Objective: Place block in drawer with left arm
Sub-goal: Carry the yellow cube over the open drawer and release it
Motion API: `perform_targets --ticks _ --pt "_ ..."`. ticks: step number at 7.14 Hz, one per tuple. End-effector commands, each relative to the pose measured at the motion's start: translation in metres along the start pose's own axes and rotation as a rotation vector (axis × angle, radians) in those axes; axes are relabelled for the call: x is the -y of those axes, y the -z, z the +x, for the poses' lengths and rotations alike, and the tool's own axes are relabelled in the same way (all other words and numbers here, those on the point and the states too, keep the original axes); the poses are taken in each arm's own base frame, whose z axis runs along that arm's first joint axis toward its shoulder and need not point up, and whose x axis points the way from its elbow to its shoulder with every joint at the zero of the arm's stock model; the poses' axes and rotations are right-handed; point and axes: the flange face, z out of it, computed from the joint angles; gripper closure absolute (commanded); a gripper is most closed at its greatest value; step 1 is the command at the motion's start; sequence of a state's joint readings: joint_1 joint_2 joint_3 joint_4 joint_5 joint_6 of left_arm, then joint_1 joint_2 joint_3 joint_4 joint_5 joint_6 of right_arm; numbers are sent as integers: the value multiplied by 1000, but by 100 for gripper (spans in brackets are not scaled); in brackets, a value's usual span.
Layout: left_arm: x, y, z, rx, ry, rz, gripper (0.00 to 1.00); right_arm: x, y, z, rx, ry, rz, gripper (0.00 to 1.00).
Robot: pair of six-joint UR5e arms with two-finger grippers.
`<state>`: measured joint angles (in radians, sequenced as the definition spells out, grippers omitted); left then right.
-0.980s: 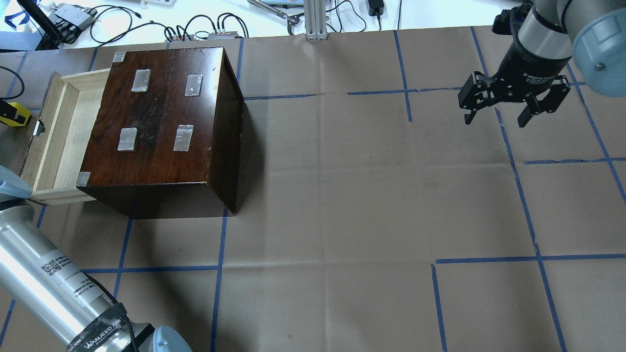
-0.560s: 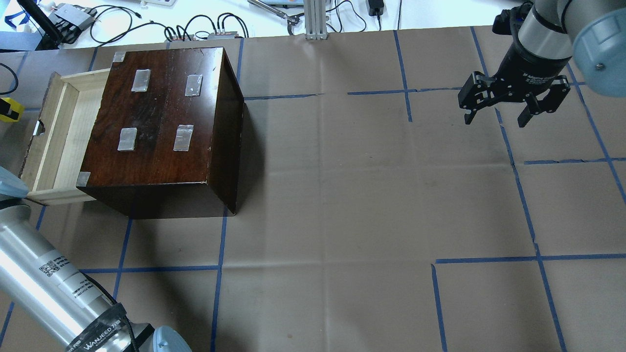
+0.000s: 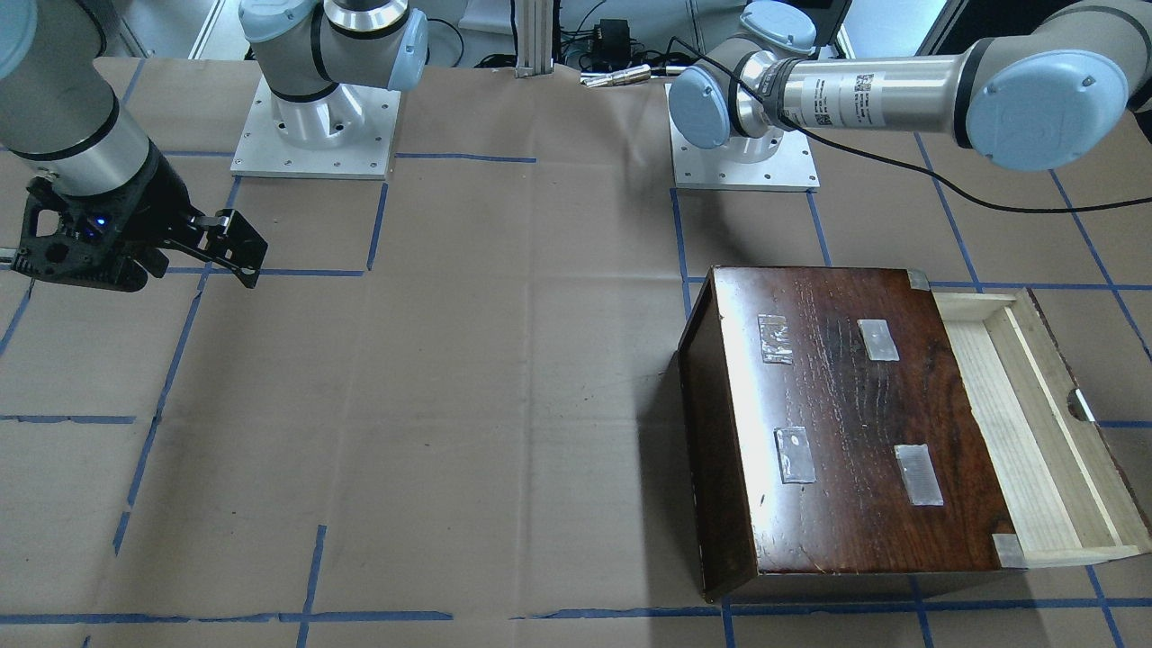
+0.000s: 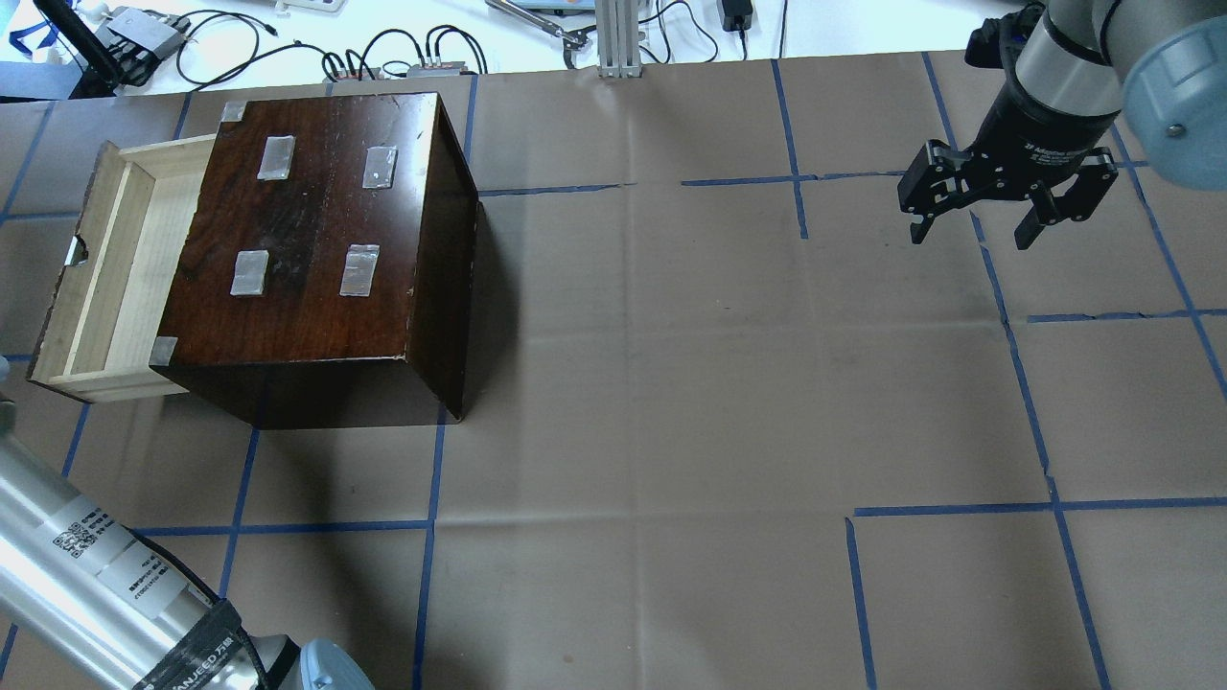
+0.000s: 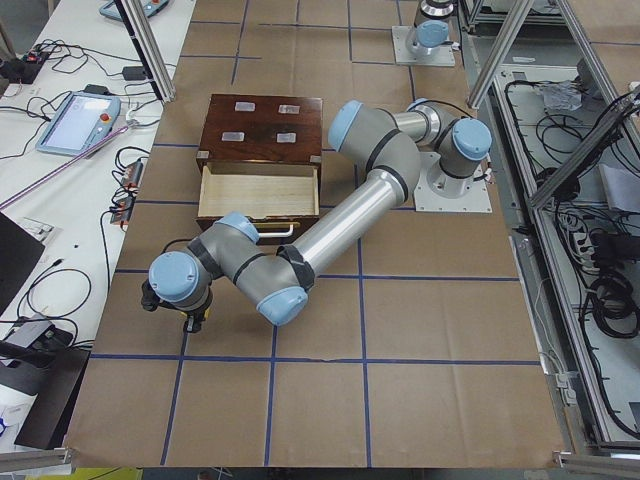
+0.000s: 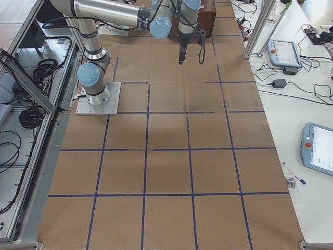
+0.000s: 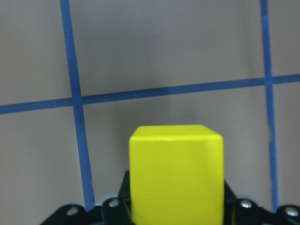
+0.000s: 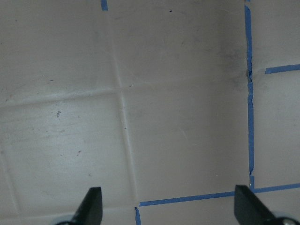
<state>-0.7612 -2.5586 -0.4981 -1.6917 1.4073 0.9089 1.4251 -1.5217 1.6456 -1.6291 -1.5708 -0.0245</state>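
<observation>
The left arm [image 5: 340, 215] reaches out low and bent, the left tool [image 5: 192, 320] pointing down, clamped on the block [image 7: 176, 173]. The right tool [image 4: 970, 237] hangs, fingers spread wide.

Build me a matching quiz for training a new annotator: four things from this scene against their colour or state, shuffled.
Things:
1. block
2. drawer
3. right end effector
4. box

States:
a. open, holding nothing
b. dark brown, glossy
c. yellow, gripped
d. pulled out

Pairs: 1-c, 2-d, 3-a, 4-b
</observation>
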Motion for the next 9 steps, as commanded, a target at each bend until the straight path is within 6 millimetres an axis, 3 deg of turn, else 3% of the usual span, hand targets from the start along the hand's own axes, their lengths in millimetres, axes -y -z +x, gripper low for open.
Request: perform_targets --ticks 1,3,6,8,9 --pt "-21 34 35 -37 33 -47 70 0 0 0 0 0 0 0" --pt "-50 52 84 -26 66 -35 71 0 0 0 0 0 0 0" --pt "-92 50 159 68 113 45 70 0 0 0 0 0 0 0" --pt "-97 51 229 86 97 44 70 0 0 0 0 0 0 0" --pt "-88 47 264 102 94 29 70 0 0 0 0 0 0 0"
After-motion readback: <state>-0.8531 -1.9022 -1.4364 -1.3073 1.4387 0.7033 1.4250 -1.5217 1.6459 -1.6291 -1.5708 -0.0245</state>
